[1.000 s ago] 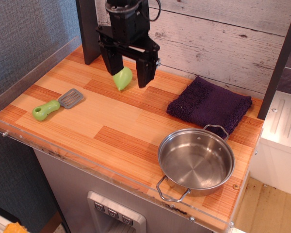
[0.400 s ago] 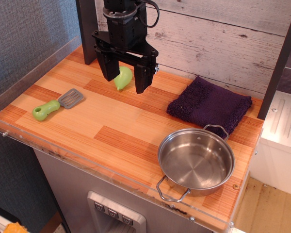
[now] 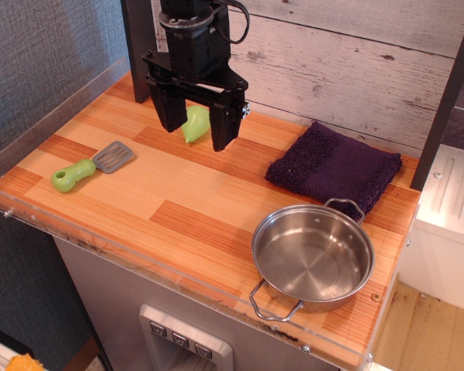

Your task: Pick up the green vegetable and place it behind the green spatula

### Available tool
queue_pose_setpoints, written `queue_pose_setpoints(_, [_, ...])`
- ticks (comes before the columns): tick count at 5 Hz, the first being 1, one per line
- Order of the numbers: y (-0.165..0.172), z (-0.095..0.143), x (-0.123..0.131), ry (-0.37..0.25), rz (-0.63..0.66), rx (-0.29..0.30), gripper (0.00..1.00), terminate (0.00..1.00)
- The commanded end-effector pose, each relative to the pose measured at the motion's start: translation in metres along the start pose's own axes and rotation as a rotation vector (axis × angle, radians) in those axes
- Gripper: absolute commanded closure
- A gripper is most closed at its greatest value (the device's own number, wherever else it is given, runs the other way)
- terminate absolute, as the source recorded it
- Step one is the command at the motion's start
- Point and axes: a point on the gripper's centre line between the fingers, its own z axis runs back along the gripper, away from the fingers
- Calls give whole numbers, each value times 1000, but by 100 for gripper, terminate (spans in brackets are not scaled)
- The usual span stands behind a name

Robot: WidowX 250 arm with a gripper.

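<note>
- Fingers [image 3: 223,127] of the gripper [image 3: 193,116] are spread wide and point down, both above and in front of the green vegetable [image 3: 195,124]; neither visibly presses on it, so nothing is pinched.
- Behind and below those fingers the green vegetable sits near the back of the wooden counter [image 3: 178,209], tapered end toward the front; it rests on the wood.
- Well apart, toward the front-left, lies the green spatula [image 3: 89,167], its grey blade pointing toward the vegetable's side.
- Off to the right are a purple cloth [image 3: 332,166] and a steel pan [image 3: 312,255], clear of the work.
- Likely risks: the smooth rounded toy could roll off its spot if a finger brushes it, and it sits rather right of the spatula, so "behind" may be judged loosely met.
</note>
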Motion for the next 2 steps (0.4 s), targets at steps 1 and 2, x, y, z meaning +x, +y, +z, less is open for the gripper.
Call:
queue_pose_setpoints(1, [7,19,-6,-49,3,12,0,0])
queue_pose_setpoints(2, [7,19,-6,-49,3,12,0,100])
